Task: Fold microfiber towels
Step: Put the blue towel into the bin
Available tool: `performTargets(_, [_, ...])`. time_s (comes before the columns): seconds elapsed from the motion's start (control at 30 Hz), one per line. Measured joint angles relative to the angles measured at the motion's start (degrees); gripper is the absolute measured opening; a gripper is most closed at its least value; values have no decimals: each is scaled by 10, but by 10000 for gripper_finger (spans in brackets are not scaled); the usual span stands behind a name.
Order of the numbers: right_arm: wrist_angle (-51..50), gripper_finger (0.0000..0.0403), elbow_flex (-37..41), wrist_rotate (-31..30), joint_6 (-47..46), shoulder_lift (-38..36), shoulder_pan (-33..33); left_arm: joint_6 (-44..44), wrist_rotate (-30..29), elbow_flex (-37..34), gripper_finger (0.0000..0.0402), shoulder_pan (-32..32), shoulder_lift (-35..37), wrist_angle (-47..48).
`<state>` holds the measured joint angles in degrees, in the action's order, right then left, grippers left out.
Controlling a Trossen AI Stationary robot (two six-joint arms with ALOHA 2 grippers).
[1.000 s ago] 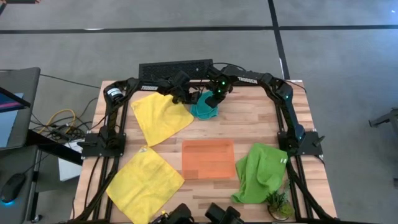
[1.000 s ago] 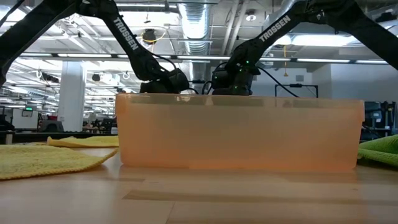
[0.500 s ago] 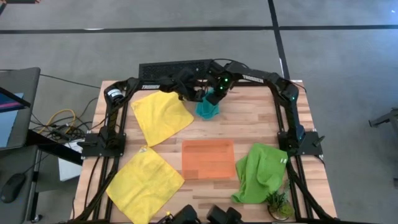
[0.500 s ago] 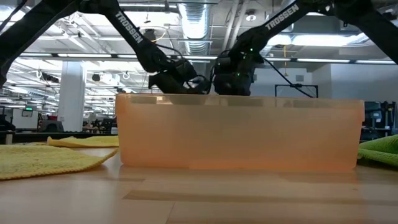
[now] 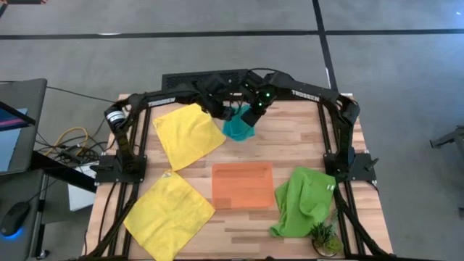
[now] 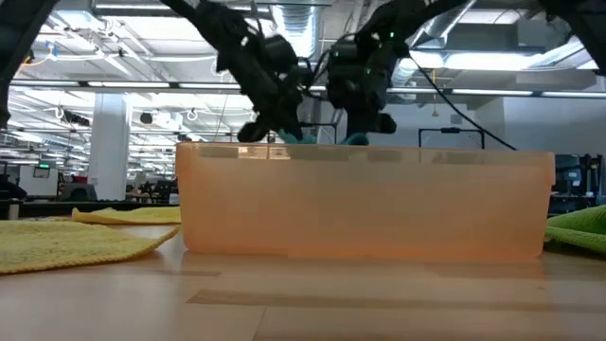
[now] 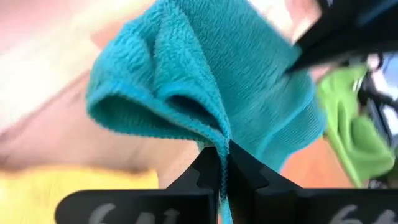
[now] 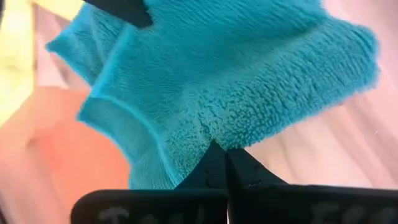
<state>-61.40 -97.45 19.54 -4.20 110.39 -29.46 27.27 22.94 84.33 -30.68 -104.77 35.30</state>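
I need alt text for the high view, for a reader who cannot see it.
Both pincers, left and right, hold one teal towel up at the table's far edge. Two yellow towels, an orange tray and a lime green towel lie below.

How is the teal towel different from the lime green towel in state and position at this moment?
The teal towel hangs bunched, pinched by the left gripper and the right gripper at the table's far side; the lime green towel lies crumpled on the table, near its right front corner, untouched. Both are fuzzy cloths, unfolded.
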Motion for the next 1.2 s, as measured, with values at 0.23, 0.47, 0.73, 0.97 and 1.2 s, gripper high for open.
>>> performTargets(0.23, [-17, 3, -1, -1, -44, -46, 68, -9, -33, -1, 0, 70, 49, 54])
performTargets(0.47, [-37, 3, 9, -5, -43, -49, 149, 54, -76, -2, 0, 147, 74, 72])
performTargets(0.73, [-66, 3, 62, -49, -5, -98, 215, 184, -142, -2, 0, 243, 79, 97])
performTargets(0.97, [-35, 3, 99, -46, -40, -120, 267, 252, -189, -2, 0, 322, 79, 98])
performTargets(1.2, [10, 3, 115, -45, -88, -108, 309, 250, -210, -5, 0, 359, 71, 108])
